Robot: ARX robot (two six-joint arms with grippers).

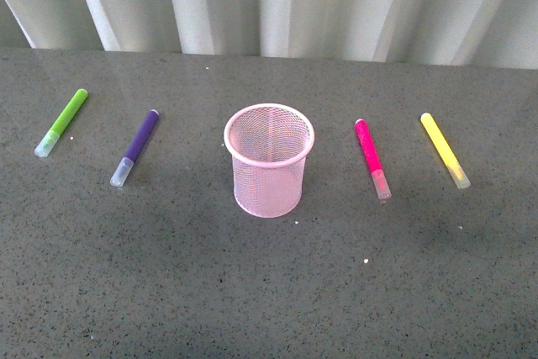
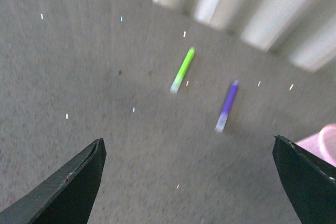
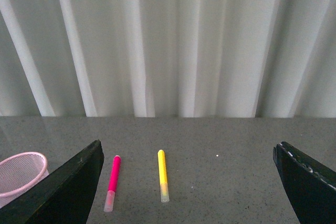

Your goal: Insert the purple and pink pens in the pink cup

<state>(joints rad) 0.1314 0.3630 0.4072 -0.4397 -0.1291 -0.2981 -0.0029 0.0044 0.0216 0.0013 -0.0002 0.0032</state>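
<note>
Only the wrist views show them: left gripper [image 2: 187, 142] and right gripper [image 3: 188, 145], both spread wide, holding nothing. Front view: pink cup [image 1: 267, 184] upright, centre; purple pen [image 1: 134, 147] flat at its left, pink pen [image 1: 371, 159] at its right, caps nearest robot, far ends slanting toward cup

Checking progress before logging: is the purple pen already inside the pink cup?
No, the purple pen lies flat on the table, apart from and to the left of the pink cup.
</note>
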